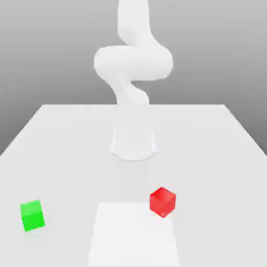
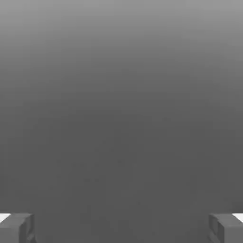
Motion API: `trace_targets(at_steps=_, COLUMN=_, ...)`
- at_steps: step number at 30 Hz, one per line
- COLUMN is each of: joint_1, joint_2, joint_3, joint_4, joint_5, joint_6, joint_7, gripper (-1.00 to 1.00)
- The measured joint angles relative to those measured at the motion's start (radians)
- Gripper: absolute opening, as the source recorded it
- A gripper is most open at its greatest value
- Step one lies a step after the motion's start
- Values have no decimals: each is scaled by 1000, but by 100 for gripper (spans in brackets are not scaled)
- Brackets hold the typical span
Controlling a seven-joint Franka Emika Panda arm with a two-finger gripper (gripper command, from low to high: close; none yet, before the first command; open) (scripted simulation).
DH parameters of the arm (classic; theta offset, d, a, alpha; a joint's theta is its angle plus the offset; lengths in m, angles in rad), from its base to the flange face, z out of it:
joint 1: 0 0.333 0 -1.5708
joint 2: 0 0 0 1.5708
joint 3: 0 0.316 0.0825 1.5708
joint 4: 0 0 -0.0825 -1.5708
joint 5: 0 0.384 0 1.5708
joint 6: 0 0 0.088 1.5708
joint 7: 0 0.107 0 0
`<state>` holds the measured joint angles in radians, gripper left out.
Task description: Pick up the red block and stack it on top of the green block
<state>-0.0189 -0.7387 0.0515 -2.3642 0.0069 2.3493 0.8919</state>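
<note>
The red block (image 1: 162, 202) rests on the white table (image 1: 208, 156), near the front and slightly toward the exterior view's right. The green block (image 1: 32, 215) sits on the same table near the front, far toward the exterior view's left, well apart from the red one. In the hand view my gripper (image 2: 121, 228) is open. Its two grey fingertips (image 2: 16, 228) stand far apart with nothing between them, and plain grey background lies beyond.
The white arm (image 1: 133, 62) rises from its round base (image 1: 133, 143) at the middle of the table, behind both blocks. A pale rectangular patch (image 1: 134, 234) lies at the table's front edge, between the blocks.
</note>
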Motion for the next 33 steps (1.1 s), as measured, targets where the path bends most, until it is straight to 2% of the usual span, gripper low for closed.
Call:
trace_targets(at_steps=13, joint_1=-91, joint_2=398, joint_3=261, joint_4=-395, joint_5=66, joint_6=304, joint_7=569, gripper=0)
trace_targets(at_steps=17, joint_1=-80, joint_2=580, joint_3=315, joint_4=-527, joint_5=144, joint_6=437, joint_7=746, gripper=0)
trace_targets(at_steps=26, joint_1=-4, joint_2=717, joint_3=319, joint_4=-529, joint_5=406, joint_6=520, joint_7=615, gripper=0)
trace_targets(at_steps=33, joint_1=4, joint_2=797, joint_3=326, joint_4=-513, joint_5=480, joint_6=568, joint_7=559, gripper=0)
